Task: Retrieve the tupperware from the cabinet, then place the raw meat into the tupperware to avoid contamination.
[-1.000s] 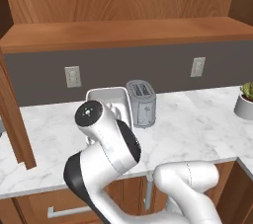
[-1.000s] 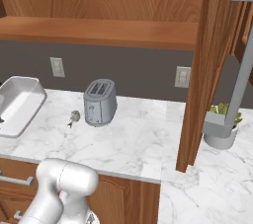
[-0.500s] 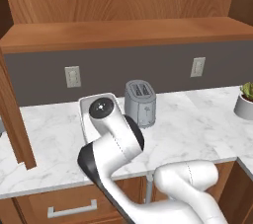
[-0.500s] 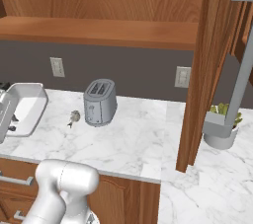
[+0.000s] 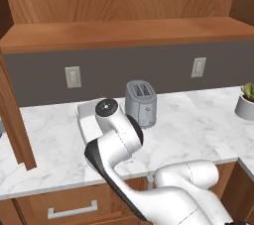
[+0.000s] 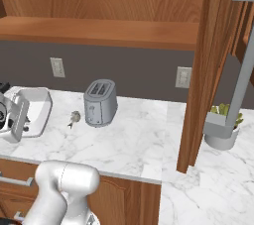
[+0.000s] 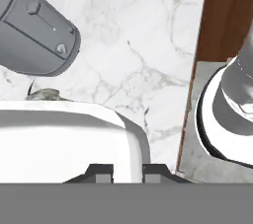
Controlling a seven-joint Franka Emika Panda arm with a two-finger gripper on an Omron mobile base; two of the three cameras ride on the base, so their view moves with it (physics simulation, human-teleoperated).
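- Jaws of white arm's gripper (image 7: 127, 170) pinched shut on rim of square translucent whitish tupperware (image 6: 37, 110), tub held above marble counter (image 6: 134, 140)
- Tiny greyish-tan raw meat lump (image 6: 75, 117) betw. tub & silver two-slot toaster (image 6: 100, 103)

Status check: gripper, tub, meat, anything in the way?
Gripper shut on tupperware rim. Tub held above counter, left of toaster. Raw meat between tub and toaster, not yet in. Nothing blocking.
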